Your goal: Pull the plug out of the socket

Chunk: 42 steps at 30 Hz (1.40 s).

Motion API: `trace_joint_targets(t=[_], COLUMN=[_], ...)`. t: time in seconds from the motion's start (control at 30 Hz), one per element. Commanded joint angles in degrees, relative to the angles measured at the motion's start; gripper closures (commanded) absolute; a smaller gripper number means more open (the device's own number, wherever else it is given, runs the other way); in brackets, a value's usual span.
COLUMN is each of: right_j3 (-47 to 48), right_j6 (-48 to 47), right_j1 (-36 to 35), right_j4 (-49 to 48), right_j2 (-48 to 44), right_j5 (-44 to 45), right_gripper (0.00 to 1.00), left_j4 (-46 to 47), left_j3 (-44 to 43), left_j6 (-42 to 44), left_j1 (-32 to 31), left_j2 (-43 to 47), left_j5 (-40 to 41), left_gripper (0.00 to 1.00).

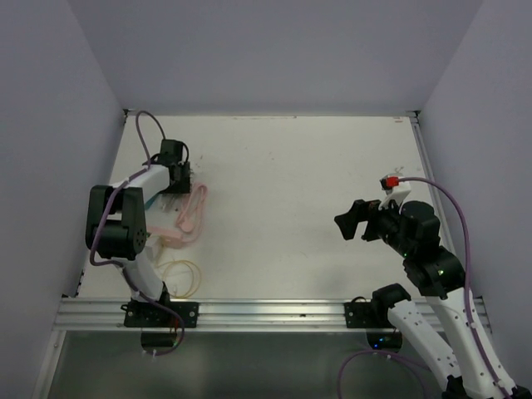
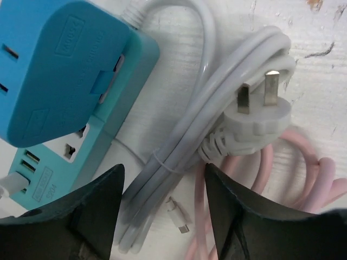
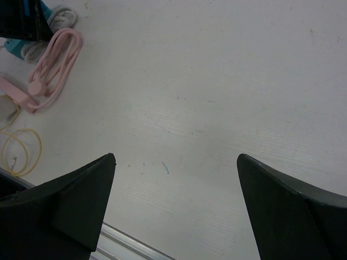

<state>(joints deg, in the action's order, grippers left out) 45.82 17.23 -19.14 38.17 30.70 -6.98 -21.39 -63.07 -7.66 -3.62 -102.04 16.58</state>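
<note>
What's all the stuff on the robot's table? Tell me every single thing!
blue plug: one, bright blue, sitting on the socket strip at the table's far left
socket strip: one, teal with a white face, under the blue plug
grey cable: one tied bundle, pale grey, beside the strip, its plug's pins showing
pink cable: one coil, pink, next to the grey bundle
yellow wire: one thin loop, yellow, near the left arm's base
table: one, white
left gripper: one, black, open, above the grey cable
right gripper: one, black, open, over bare table on the right
</note>
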Motion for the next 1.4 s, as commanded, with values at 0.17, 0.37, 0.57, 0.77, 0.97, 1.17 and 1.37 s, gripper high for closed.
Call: trace_joint_targets(t=[0.17,0.37,0.57,0.77,0.97,1.17,1.37], right_j3=[0.05,0.41,0.49,2.07,2.60,3.83,4.62], right_j6=[-1.15,-1.41,-1.41,-1.59,-1.50,-1.33,-0.71], right_j1=[-0.46,-0.55,-0.55,-0.46,-0.55,-0.55,-0.46], right_j4=[-1.96,-1.61,-1.35,0.15,1.11,1.99,2.43], right_j2=[0.24,0.59,1.12,1.82,2.26,3.58,3.93], right_j5=[1.01,1.18,1.45,1.53,0.92,0.83,0.39], right_gripper=[0.01,0.01,0.01,0.01,0.01,0.01,0.01], left_j4=[5.39,4.95,4.34,4.78,3.11,2.67,-0.23], left_j3=[-3.99,-9.08,-16.20,-25.78,-36.33,-39.24,-37.40], left_j6=[3.97,5.29,6.25,11.08,12.23,12.85,10.13], left_j1=[0.72,0.72,0.72,-1.56,-7.97,-17.29,-25.03], left_j2=[-2.99,-5.36,-9.75,-15.81,-19.42,-19.34,-18.82], left_j5=[2.32,2.32,-1.45,-5.50,-7.61,-8.93,-9.81], left_gripper=[0.71,0.88,1.00,1.00,1.00,1.00,1.00])
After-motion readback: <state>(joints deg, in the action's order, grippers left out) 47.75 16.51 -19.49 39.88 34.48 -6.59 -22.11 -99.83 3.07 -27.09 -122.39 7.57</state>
